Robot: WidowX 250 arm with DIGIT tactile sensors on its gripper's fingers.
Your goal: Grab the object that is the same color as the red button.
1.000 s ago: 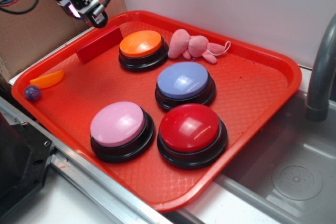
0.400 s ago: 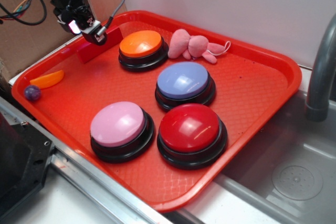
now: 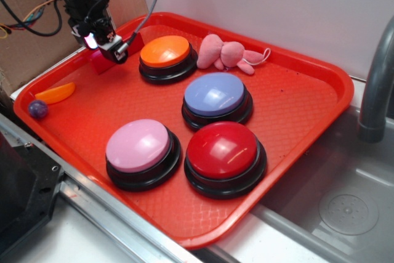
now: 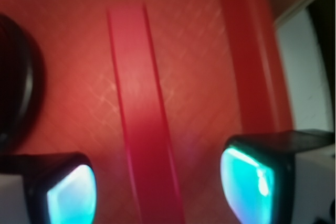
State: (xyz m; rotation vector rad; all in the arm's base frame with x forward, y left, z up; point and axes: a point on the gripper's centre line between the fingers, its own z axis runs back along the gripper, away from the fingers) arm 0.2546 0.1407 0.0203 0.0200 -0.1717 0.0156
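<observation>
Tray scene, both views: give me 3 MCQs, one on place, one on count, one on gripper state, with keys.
1. Where does the red block lie?
A. Beside the orange button, near the tray's far left rim
B. Between the pink and red buttons
C. In the sink

2. How many dome buttons stand on the tray?
A. Three
B. Four
C. Five

3. How does the gripper stand?
A. Shut on the block
B. Shut on the plush toy
C. Open, a finger on each side of the block

Key:
1 A: the exterior view shows the block just left of the orange button.
2 B: orange, blue, pink and red.
3 C: the wrist view shows the fingertips apart, the block lying between them.
</observation>
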